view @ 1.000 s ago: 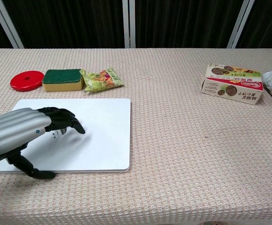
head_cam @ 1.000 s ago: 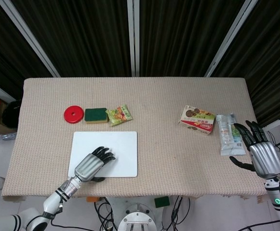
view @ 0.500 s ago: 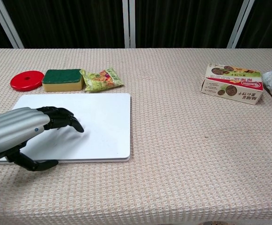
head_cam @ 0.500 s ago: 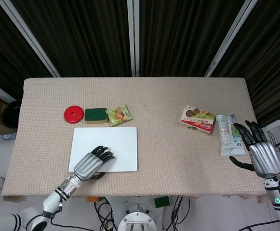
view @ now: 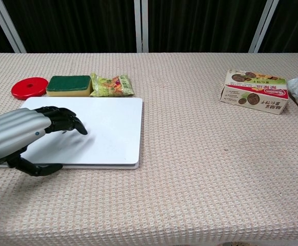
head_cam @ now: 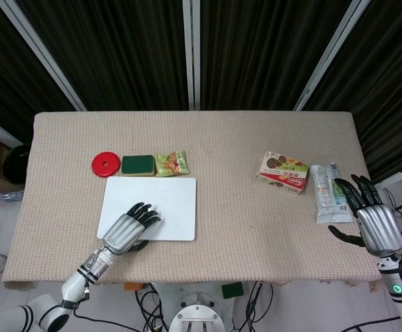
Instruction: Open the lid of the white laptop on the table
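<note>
The left hand grips the white laptop's near edge, fingers curled over the lid and thumb against the edge, seemingly to lever it up. Just behind the laptop lie a green sponge and snack packet. The right hand rests open, empty.

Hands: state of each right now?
Left hand: grips the front edge of the white laptop, fingers on the lid, thumb against the edge.
Right hand: open, fingers spread, holds nothing.

The white laptop lies flat near the table's front-left edge, lid shut.
</note>
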Controlling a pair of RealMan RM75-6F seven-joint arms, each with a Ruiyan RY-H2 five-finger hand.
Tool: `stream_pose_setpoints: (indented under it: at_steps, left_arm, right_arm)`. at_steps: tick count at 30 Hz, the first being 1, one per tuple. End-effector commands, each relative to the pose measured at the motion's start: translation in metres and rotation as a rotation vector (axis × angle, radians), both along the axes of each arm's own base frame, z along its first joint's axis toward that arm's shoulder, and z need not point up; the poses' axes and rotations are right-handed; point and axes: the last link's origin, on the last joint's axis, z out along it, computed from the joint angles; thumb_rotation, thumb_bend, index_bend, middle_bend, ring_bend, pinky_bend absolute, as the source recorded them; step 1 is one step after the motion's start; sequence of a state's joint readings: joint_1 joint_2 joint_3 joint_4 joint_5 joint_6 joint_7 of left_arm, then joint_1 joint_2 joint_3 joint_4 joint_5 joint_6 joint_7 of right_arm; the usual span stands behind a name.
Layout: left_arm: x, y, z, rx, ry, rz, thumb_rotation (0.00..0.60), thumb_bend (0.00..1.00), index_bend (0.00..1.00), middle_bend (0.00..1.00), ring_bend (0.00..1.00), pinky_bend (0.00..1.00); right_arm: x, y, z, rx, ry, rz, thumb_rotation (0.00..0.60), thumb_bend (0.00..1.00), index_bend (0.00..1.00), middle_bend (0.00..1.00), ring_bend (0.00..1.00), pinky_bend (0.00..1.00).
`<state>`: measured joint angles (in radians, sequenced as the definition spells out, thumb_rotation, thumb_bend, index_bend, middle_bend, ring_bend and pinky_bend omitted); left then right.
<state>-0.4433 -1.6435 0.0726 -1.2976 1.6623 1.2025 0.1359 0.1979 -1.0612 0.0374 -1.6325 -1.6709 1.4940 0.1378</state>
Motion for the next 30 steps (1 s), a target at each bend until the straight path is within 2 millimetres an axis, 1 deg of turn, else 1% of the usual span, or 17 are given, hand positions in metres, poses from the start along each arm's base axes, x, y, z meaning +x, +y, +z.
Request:
stream_pose_setpoints:
  at_steps: [1, 5, 8, 10, 14, 17, 19, 22, 26, 28, 30]
  left_arm:
    - [-0.003, 0.002, -0.002, 0.075, -0.005, -0.044, 0.600, 0.55, 0.26, 0.20, 0.08, 0.13]
    - [-0.005, 0.007, -0.001, 0.131, -0.044, -0.061, 0.600, 0.58, 0.26, 0.21, 0.08, 0.13]
    - [-0.004, 0.011, 0.001, 0.175, -0.080, -0.082, 0.600, 0.61, 0.27, 0.23, 0.09, 0.14]
    - [-0.003, 0.014, 0.003, 0.206, -0.096, -0.095, 0.600, 0.64, 0.27, 0.24, 0.11, 0.15]
    - [-0.002, 0.022, 0.008, 0.260, -0.126, -0.105, 0.600, 0.68, 0.27, 0.25, 0.11, 0.16]
    - [0.000, 0.028, 0.012, 0.285, -0.137, -0.111, 0.600, 0.74, 0.28, 0.25, 0.11, 0.16]
    - [0.001, 0.032, 0.015, 0.300, -0.140, -0.118, 0.600, 0.77, 0.28, 0.25, 0.11, 0.16]
    - [0.004, 0.036, 0.020, 0.312, -0.153, -0.122, 0.600, 0.80, 0.28, 0.25, 0.11, 0.16]
    - [0.006, 0.040, 0.023, 0.318, -0.151, -0.127, 0.600, 0.81, 0.28, 0.25, 0.11, 0.16]
    - [0.007, 0.041, 0.025, 0.322, -0.156, -0.128, 0.600, 0.81, 0.28, 0.25, 0.11, 0.15]
    - [0.009, 0.042, 0.026, 0.319, -0.175, -0.122, 0.600, 0.81, 0.28, 0.25, 0.11, 0.15]
  right_arm:
    - [0.000, 0.001, -0.004, 0.022, -0.003, 0.001, 0.600, 0.15, 0.00, 0.09, 0.00, 0.01]
    - [0.003, 0.002, -0.012, 0.075, 0.001, 0.013, 0.600, 0.19, 0.00, 0.09, 0.00, 0.01]
    - [0.009, 0.003, -0.018, 0.112, 0.001, 0.035, 0.600, 0.27, 0.00, 0.09, 0.00, 0.01]
    - [0.012, 0.004, -0.021, 0.137, 0.005, 0.048, 0.600, 0.36, 0.00, 0.10, 0.00, 0.01]
    - [0.019, 0.003, -0.033, 0.205, 0.012, 0.073, 0.600, 0.50, 0.00, 0.10, 0.00, 0.03]
    - [0.024, 0.002, -0.045, 0.277, 0.031, 0.083, 0.600, 0.66, 0.00, 0.12, 0.00, 0.06]
    - [0.028, 0.000, -0.054, 0.328, 0.046, 0.088, 0.600, 0.73, 0.00, 0.13, 0.00, 0.09]
    - [0.038, -0.005, -0.071, 0.411, 0.072, 0.102, 0.600, 0.78, 0.00, 0.14, 0.00, 0.12]
    - [0.054, -0.014, -0.097, 0.496, 0.101, 0.138, 0.600, 0.79, 0.00, 0.15, 0.00, 0.11]
    - [0.062, -0.019, -0.110, 0.535, 0.119, 0.159, 0.600, 0.79, 0.00, 0.14, 0.00, 0.09]
    - [0.074, -0.025, -0.127, 0.569, 0.137, 0.187, 0.600, 0.78, 0.00, 0.12, 0.00, 0.05]
